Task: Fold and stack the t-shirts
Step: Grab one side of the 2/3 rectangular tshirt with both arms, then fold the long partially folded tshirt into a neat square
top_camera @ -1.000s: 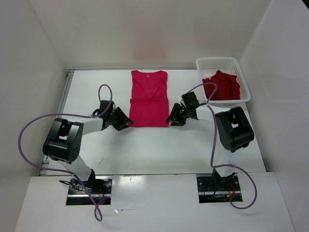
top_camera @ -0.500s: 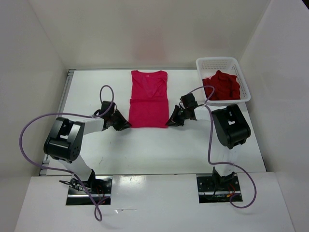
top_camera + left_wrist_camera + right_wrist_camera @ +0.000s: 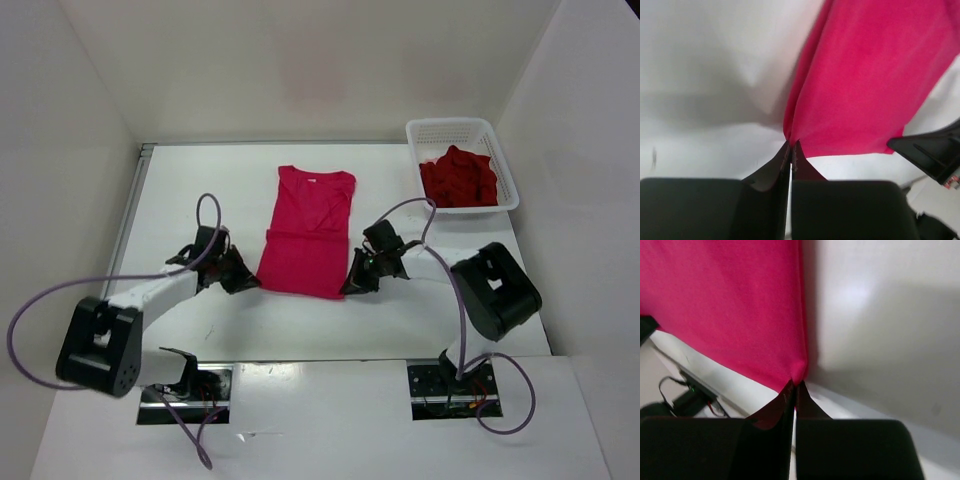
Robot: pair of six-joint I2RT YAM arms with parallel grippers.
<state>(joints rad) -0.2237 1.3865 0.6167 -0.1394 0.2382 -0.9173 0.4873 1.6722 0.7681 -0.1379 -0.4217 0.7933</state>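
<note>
A bright magenta-pink t-shirt (image 3: 307,232) lies lengthwise on the white table, its sleeves folded in. My left gripper (image 3: 252,283) is shut on its near left hem corner (image 3: 789,136). My right gripper (image 3: 347,288) is shut on the near right hem corner (image 3: 799,376). Both corners are pinched between closed fingertips and pulled toward me. A dark red t-shirt (image 3: 458,178) lies crumpled in the basket. The light pink one is out of view.
A white mesh basket (image 3: 448,130) stands at the back right corner of the table. White walls close in the table on the left, back and right. Purple cables loop off both arms.
Both grippers closed on the magenta shirt's near hem corners and drew them toward me. The shirt slid nearer and now lies slightly skewed.
</note>
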